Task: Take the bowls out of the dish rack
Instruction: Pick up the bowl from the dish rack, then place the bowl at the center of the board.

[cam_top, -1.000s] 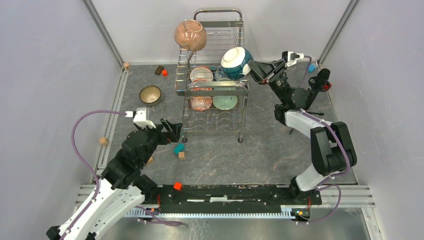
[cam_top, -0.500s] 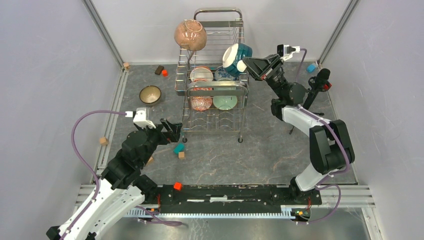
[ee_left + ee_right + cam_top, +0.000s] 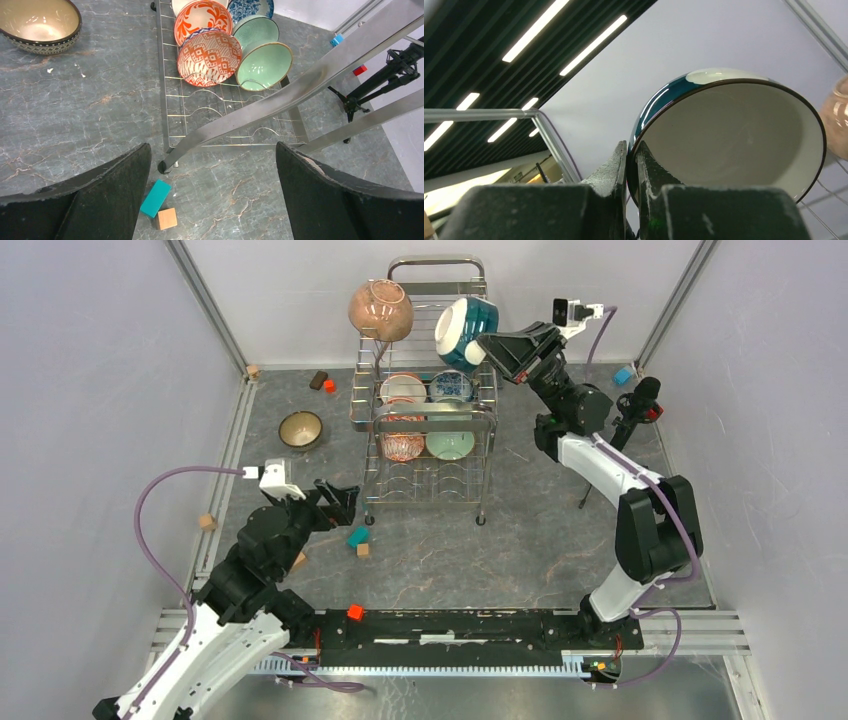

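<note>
Right pincer (image 3: 485, 348): clamped on the rim of the teal-and-white bowl (image 3: 463, 327), one finger inside the rim and one outside, as the right wrist view shows (image 3: 631, 150). Bowl (image 3: 734, 140) is in the air, tipped on edge, white base facing left, at upper centre of the overhead frame, over the top right corner of the dish rack (image 3: 434, 260). No contact with the rack wires can be made out.

Rack stands at centre top of the overhead frame, on the grey marbled bench (image 3: 560, 530).
- Upper tier, left corner: pink-brown speckled bowl (image 3: 380, 310), on edge.
- Lower tier, back row: orange-patterned bowl (image 3: 403, 388) and blue-patterned bowl (image 3: 450, 386).
- Lower tier, front row: red-patterned bowl (image 3: 403, 445) and pale green bowl (image 3: 450, 445), leaning in the prongs side by side.

Dark patterned bowl (image 3: 300, 429) sits upright on the bench, left of the rack, well apart from it.

Left pincer (image 3: 345, 502): fingers spread wide, holding nothing, low at the rack's near left leg. Its wrist view (image 3: 211, 150) looks down on the lower tier.

Teal block (image 3: 357, 536) and wooden cube (image 3: 363, 550) lie just beside each other near that leg.
</note>
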Tool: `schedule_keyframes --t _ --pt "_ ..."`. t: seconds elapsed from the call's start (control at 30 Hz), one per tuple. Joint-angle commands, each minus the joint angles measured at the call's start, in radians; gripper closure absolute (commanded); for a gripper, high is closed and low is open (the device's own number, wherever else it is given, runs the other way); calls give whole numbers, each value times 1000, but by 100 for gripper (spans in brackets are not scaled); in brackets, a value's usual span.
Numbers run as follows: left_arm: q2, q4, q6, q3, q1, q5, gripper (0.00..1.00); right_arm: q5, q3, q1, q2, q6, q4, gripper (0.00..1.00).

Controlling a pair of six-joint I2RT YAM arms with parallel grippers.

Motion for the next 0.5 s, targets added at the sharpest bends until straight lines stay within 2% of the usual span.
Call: schedule_keyframes --t 0.0,0.17,0.47 --pt "-28 -23 23 39 -2 -35 0 12 107 29 -15 -55 60 100" --pt "-51 -74 33 83 -2 -53 0 -18 135 50 -64 -151 -39 100" --pt "-64 -180 3 183 -1 -66 0 -89 98 66 -298 -455 -378 100"
